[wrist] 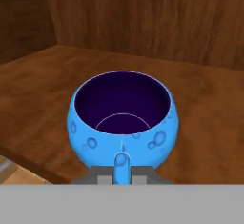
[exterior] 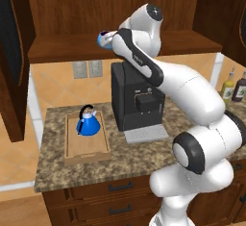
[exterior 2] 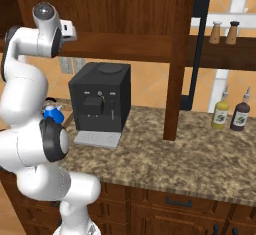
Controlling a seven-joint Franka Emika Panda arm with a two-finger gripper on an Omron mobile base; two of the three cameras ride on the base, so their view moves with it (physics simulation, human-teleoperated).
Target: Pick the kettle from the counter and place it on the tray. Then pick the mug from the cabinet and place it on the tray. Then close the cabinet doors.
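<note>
Already 1 of 3 steps looks done: near the back left of the surface [exterior: 144, 165], the kettle [exterior: 88, 122] stands upright on the far half of the tray [exterior: 86, 154], and a black coffee machine [exterior: 135, 95] sits just to the right of the tray. Farther back and higher, the gripper [wrist: 122, 167] is at the mug [wrist: 123, 120] by the front edge of the cabinet [exterior: 86, 8] shelf; in the hand view the jaws are narrow and closed on the mug's handle. Whether the mug rests on the shelf or is lifted just clear I cannot tell. Left to do, by my reading: carry the mug down to the tray's free near half, then shut the cabinet doors [exterior 2: 199, 54], which stand open. The left door is cut off at the picture's edge, the arm partly hides the mug in the left base view, and 2 bottles [exterior 2: 230, 113] stand far right.
</note>
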